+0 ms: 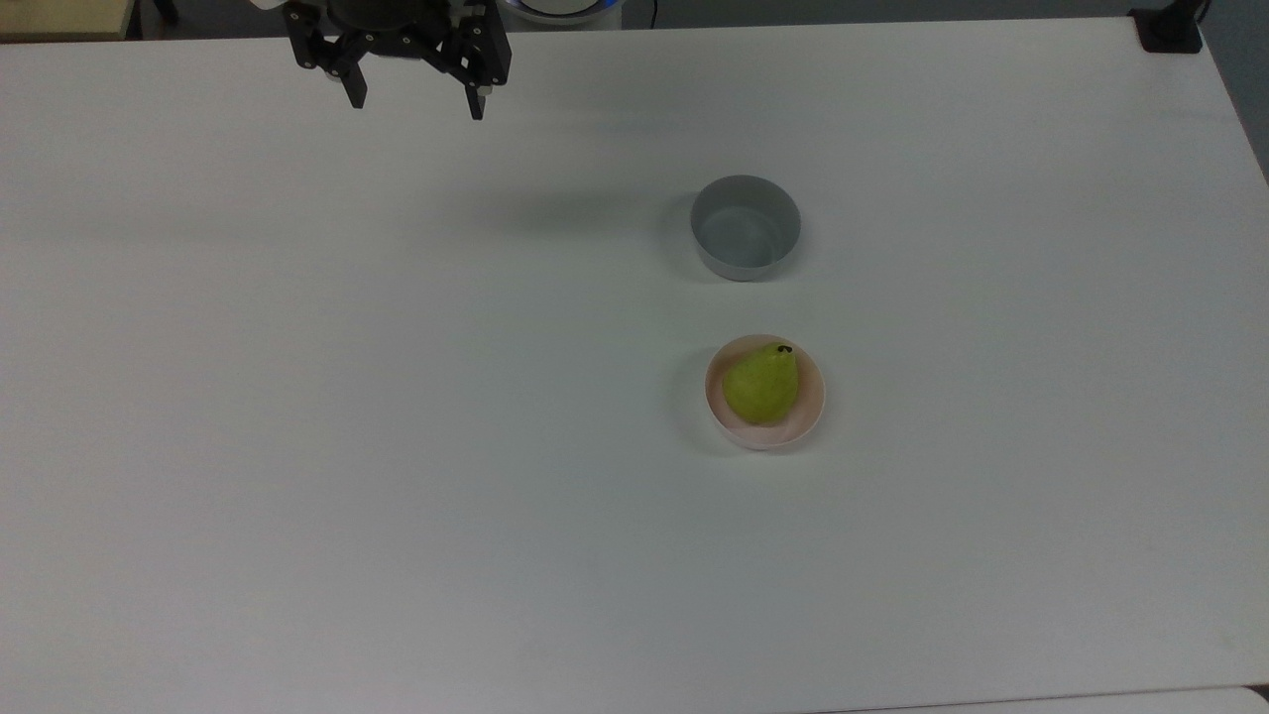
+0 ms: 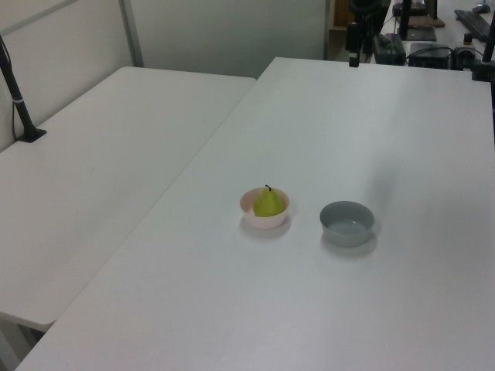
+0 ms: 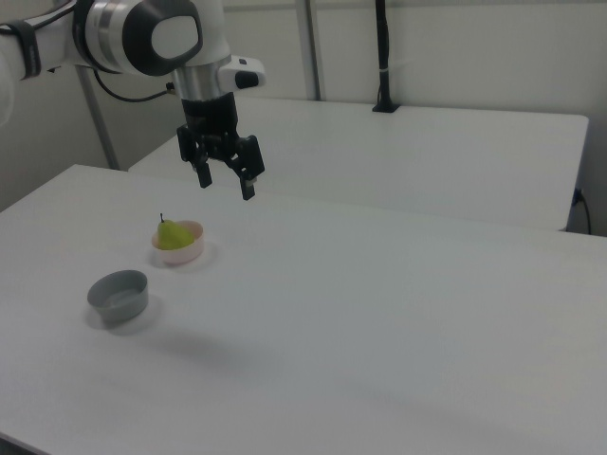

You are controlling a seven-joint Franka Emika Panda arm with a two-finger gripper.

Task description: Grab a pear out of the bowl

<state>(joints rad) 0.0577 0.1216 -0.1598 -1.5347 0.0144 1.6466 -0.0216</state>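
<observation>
Pear: small yellow-green pear [image 1: 761,386] with a tapering top and a short dark stem, sitting inside the small round pale pink bowl [image 1: 811,409]; stem toward the top view's upper right; upright in the left view [image 2: 268,204] and in the right view [image 3: 172,235], stem on top.
Pink bowl: whitish outside, pink inside, resting on the white table [image 1: 397,446]; right of centre in the top view; near the middle of the left view [image 2: 248,214]; at the right view's left [image 3: 193,250].
Grey bowl: small round grey bowl [image 1: 746,228], nothing visible inside; near the pink bowl but apart from it; above it in the top view, at the left view's right of it [image 2: 347,222], below and to the right view's left of it [image 3: 119,295].
Gripper: black two-finger gripper [image 1: 416,102] at the top view's upper left edge, well apart from both bowls; fingers spread wide, nothing between them; in the right view [image 3: 226,186] hanging in the air above the table, pointing down, higher than the pear and to the right view's right of it.
Arm: white and grey robot arm [image 3: 142,38], reaching in from the right view's upper left.
Second table: another white table [image 2: 85,170] set against the first, at the left view's left.
</observation>
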